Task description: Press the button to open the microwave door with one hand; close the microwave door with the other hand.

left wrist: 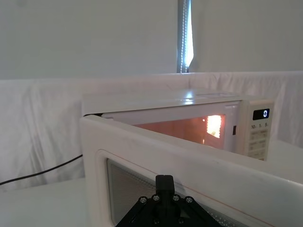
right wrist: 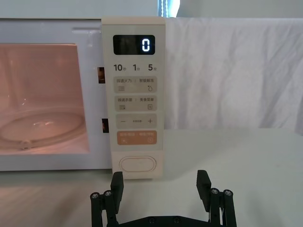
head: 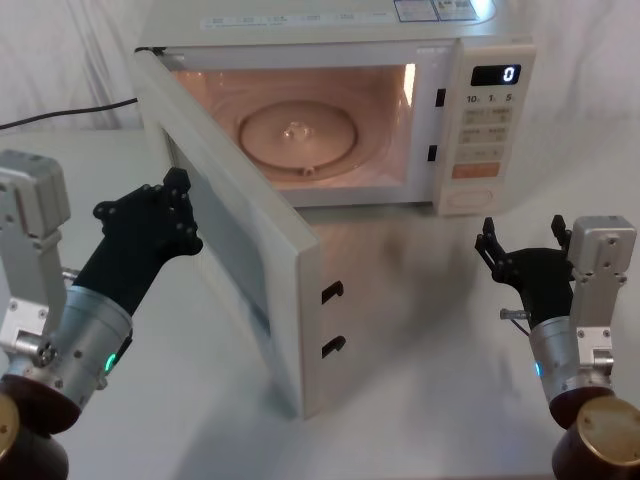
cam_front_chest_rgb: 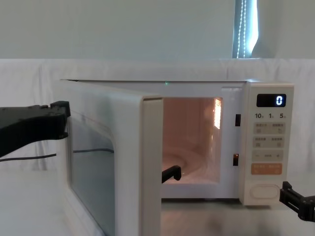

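The microwave door (head: 240, 250) is standing wide open with the left end effector (head: 172, 205), its opening impossible to judge, touching its outer face, while the right end effector (head: 522, 243) is hovering, spread wide, before the button (right wrist: 138, 164).

left end effector (head: 170, 205) raised, extended | right end effector (head: 522, 243) spread, low

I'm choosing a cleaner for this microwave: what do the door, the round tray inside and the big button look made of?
The microwave door looks like glossy cream plastic, with soft highlights on its edge. The round tray is probably clear glass, see-through with glints. The button appears to be smooth matte cream plastic with a raised rim.
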You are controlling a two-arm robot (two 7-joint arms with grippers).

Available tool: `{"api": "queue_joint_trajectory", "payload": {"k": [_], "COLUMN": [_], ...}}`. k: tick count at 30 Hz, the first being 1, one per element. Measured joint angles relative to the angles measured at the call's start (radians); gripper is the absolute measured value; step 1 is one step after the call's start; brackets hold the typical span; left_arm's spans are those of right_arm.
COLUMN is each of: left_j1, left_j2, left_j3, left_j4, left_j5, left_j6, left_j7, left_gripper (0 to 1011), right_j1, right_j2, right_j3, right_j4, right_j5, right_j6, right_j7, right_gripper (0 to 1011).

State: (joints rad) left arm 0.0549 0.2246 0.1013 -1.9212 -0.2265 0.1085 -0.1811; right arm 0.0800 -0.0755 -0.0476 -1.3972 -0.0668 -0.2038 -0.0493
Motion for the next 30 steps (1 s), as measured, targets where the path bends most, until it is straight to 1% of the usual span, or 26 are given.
{"api": "queue_joint_trajectory", "payload": {"k": [2, 9, 20, 24, 30], "left_j1": [-0.004, -0.049, -0.123, -0.151, -0.201], "left_j2": [0.001, 0.005, 0.006, 0.003, -0.012], "left_j3": [0.002, 0.025, 0.065, 0.082, 0.105], "left_j4": [0.004, 0.038, 0.099, 0.121, 0.168], "left_j5": [-0.001, -0.016, -0.048, -0.051, -0.048], "left_j6": [0.002, 0.024, 0.028, 0.033, 0.035], "left_j7": [-0.001, -0.012, -0.037, -0.037, -0.024], "left_gripper": [0, 0, 0, 0, 0], "right_j1": [0.0, 0.0, 0.0, 0.0, 0.0], "right_j2": [0.0, 0.0, 0.0, 0.0, 0.0], "right_j3": [0.0, 0.0, 0.0, 0.0, 0.0], "right_j4": [0.0, 0.0, 0.0, 0.0, 0.0], "right_j5": [0.0, 0.0, 0.0, 0.0, 0.0], "right_j6": [0.0, 0.0, 0.0, 0.0, 0.0], "right_j7": [0.0, 0.0, 0.0, 0.0, 0.0], "right_gripper": [1002, 1002, 1002, 1002, 1002]}}
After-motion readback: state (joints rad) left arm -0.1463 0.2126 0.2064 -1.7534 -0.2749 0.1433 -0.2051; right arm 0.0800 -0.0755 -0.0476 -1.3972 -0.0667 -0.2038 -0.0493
